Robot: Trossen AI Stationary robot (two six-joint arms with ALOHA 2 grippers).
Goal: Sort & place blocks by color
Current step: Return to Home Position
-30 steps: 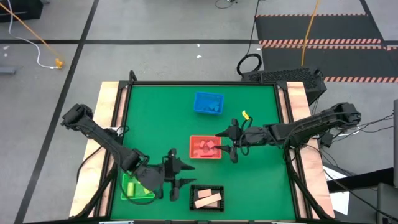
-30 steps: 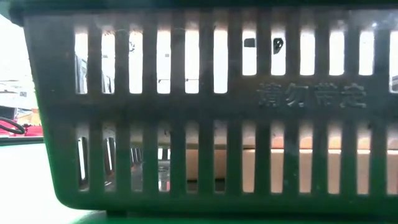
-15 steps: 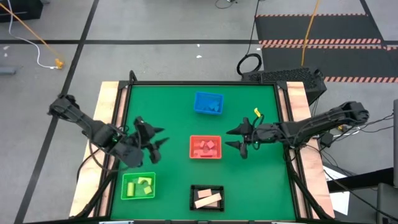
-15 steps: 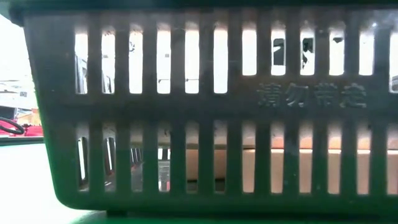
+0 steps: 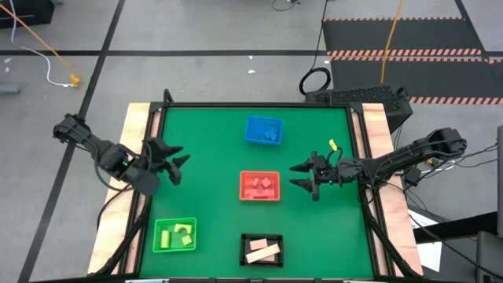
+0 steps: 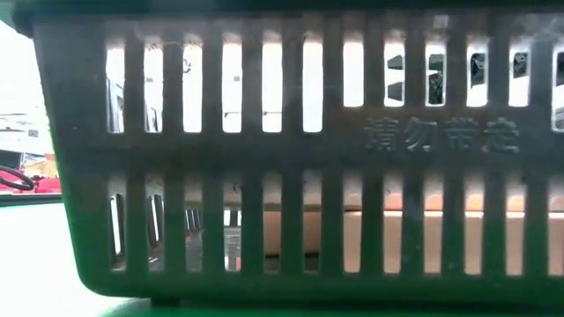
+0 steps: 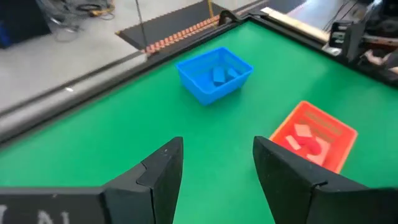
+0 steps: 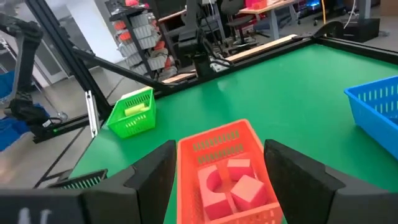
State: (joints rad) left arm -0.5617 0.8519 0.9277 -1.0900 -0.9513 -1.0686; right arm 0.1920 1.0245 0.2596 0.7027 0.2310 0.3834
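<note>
All the blocks lie in bins. Blue blocks fill the blue bin (image 5: 263,130) (image 7: 214,74), red ones the red bin (image 5: 259,186) (image 8: 231,180), yellow ones the green bin (image 5: 174,235) (image 8: 133,113), tan bars the black bin (image 5: 261,250). My left gripper (image 5: 174,164) (image 7: 214,168) hovers open at the table's left edge, pointing toward the middle. My right gripper (image 5: 303,175) (image 8: 221,180) hovers open just right of the red bin. Neither carries anything.
The black bin's slotted wall (image 6: 291,150) fills the low view. Open green felt (image 5: 212,149) lies between the bins. Wooden rails (image 5: 141,149) run along the table's left and right sides. Shelving and equipment stand in the room beyond.
My left gripper has moved from between the green and black bins at the near edge and swung back toward the table's left edge and farther side, staying open. My right gripper has drawn away from the red bin toward the table's right edge by a short way.
</note>
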